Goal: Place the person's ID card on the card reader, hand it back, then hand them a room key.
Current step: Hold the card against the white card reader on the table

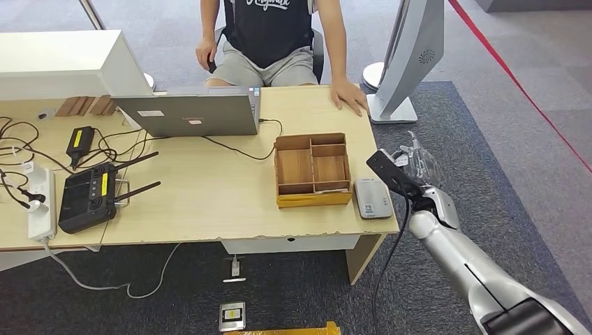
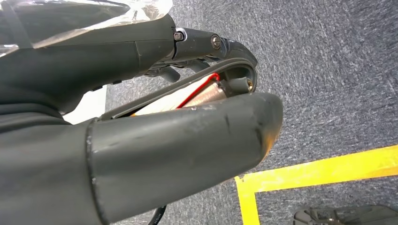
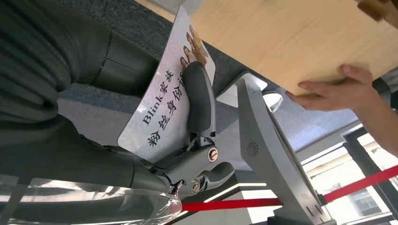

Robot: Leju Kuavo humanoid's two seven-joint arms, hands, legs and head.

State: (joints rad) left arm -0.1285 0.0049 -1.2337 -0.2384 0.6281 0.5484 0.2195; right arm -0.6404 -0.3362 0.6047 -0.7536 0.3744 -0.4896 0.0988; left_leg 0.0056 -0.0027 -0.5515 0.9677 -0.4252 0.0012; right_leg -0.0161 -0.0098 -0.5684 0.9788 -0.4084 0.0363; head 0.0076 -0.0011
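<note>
Nearest the camera, the right robot hand (image 3: 187,122) pinches one ID card (image 3: 162,101) between thumb and fingers, the card's long axis running along the fingers, off the counter's (image 1: 209,202) right edge. One card reader (image 1: 371,197) lies beside the one wooden tray (image 1: 311,169). The left robot hand (image 2: 178,112) hangs over carpet, fingers curled close to the thumb; whether it holds anything I cannot tell.

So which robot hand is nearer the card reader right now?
Right. The right hand holds the ID card just off the desk edge beside the card reader. The left hand hangs over the floor.
</note>
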